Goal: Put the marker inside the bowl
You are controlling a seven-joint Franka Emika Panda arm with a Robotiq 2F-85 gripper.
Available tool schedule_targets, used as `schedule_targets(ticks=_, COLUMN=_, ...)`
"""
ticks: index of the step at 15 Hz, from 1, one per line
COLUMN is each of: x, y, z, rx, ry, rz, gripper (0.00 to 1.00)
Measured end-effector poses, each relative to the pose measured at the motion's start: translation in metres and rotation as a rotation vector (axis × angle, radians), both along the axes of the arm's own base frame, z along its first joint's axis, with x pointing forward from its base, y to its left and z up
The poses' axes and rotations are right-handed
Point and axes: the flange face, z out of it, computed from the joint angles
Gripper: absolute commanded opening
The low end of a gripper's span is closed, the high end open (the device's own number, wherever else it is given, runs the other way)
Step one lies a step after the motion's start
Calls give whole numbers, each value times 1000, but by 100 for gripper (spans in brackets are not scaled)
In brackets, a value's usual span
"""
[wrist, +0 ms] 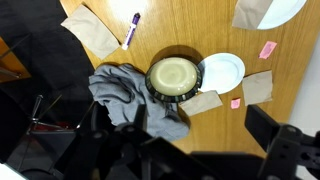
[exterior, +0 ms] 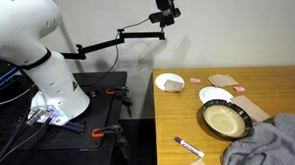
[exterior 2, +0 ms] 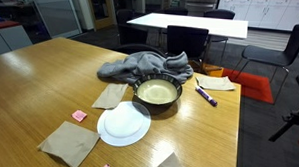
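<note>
The marker [exterior: 189,147], white with a purple cap, lies on the wooden table near its edge; it also shows in an exterior view [exterior 2: 206,96] and in the wrist view [wrist: 131,28]. The bowl [exterior: 202,117] [exterior 2: 157,108], dark-rimmed and cream inside, stands empty a short way from it, seen in an exterior view and from above in the wrist view [wrist: 151,80]. My gripper [wrist: 200,128] is open and empty, high above the table, off to the side of the bowl. It shows in one of the exterior views.
A grey cloth [exterior: 267,148] [exterior 2: 140,65] [wrist: 120,95] lies against the bowl. A white plate [exterior: 215,95] [exterior 2: 123,125] [wrist: 222,72] is beside it, a small white dish [exterior: 170,82] further off. Brown napkins [wrist: 92,30] and pink notes [wrist: 267,49] are scattered about.
</note>
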Motion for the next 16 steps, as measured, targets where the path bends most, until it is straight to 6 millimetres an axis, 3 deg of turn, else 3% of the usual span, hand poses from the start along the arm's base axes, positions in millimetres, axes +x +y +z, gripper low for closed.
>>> schedule_targets(ticks=7, x=40, y=-37, z=-43, rx=92, ry=1, rz=-227, gripper=100)
schedule_targets(ticks=16, x=63, y=-93, z=-117, rx=184, ry=26, rz=-513, gripper=100)
